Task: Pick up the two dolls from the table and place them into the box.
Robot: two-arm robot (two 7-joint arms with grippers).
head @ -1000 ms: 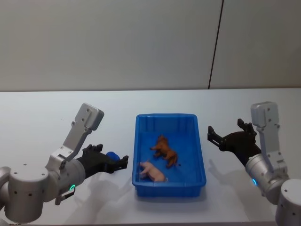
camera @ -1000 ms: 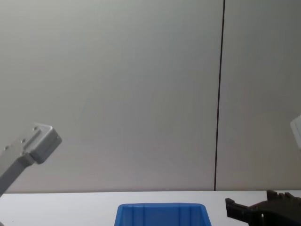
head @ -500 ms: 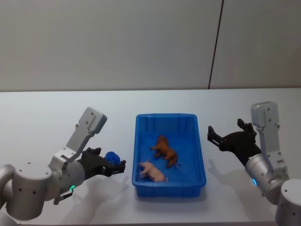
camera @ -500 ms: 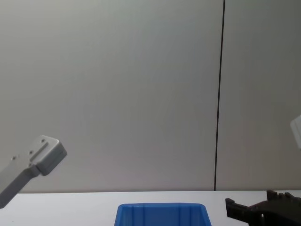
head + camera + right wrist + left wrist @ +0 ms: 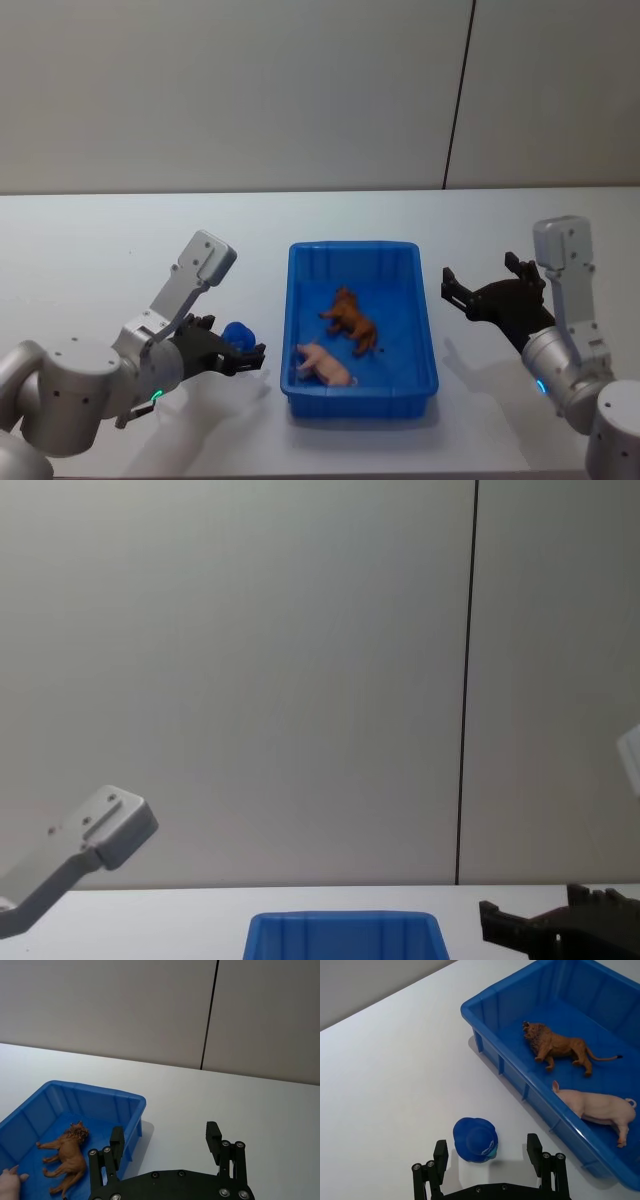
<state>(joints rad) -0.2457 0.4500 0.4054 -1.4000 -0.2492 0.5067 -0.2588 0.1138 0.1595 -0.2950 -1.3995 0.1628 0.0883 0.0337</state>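
– What lies before you?

– A plain white table [image 5: 90, 250], and on it the bright blue plastic box [image 5: 360, 325] with a thick rim. A brown toy lion [image 5: 350, 317] and a pink toy pig [image 5: 324, 363] lie inside it.

– And your grippers?

– My left gripper [image 5: 490, 1157] hangs low beside the box, fingers spread wide around a small blue-hatted figure [image 5: 475, 1139] whose body I cannot make out. My right gripper [image 5: 480, 287] is spread wide too, holding nothing, to the box's right.
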